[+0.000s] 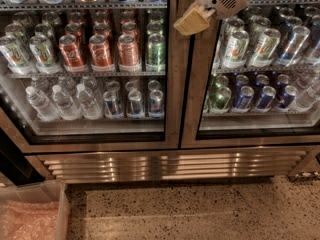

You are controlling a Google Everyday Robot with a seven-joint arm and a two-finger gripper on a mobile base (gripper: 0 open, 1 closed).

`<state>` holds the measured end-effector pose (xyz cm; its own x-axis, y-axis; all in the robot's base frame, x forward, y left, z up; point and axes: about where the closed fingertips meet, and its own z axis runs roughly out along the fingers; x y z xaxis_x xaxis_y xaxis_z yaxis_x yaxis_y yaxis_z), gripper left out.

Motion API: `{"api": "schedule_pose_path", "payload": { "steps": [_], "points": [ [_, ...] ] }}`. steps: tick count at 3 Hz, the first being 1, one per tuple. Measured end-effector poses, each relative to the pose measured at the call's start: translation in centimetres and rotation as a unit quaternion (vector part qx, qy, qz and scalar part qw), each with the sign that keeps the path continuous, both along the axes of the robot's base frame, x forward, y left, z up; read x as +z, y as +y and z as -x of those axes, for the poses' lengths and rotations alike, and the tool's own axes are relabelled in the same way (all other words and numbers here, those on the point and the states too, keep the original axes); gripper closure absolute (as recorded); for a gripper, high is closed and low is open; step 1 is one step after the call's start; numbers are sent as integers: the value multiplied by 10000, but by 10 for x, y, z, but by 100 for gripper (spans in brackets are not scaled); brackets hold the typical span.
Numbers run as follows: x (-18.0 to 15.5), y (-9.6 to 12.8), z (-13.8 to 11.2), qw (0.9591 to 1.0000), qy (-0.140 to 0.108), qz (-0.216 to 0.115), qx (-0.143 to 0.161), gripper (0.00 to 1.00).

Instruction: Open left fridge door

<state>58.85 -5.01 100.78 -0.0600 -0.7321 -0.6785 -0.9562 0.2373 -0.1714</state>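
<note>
The left fridge door (172, 99) is a large glass pane in a brushed steel frame and stands closed. Red cans (101, 51) and clear water bottles (62, 103) show through it. My gripper (191, 21) comes in from the top right on a white arm. Its tan tip hangs in front of the steel strip where the two doors meet, near the top of the view. I cannot tell whether it touches the frame.
The matching right door (197, 94) shows green-white cans (235, 49) and blue cans (262, 98). A louvred steel grille (170, 165) runs under both doors. A clear bin (32, 214) with pink wrap stands on the speckled floor at the bottom left.
</note>
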Motion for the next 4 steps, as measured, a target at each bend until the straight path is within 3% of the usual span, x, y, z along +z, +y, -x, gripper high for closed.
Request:
{"api": "schedule_pose_path", "payload": {
  "steps": [4],
  "points": [
    [5, -3, -5, 10000, -2, 0, 2, 100]
  ]
}}
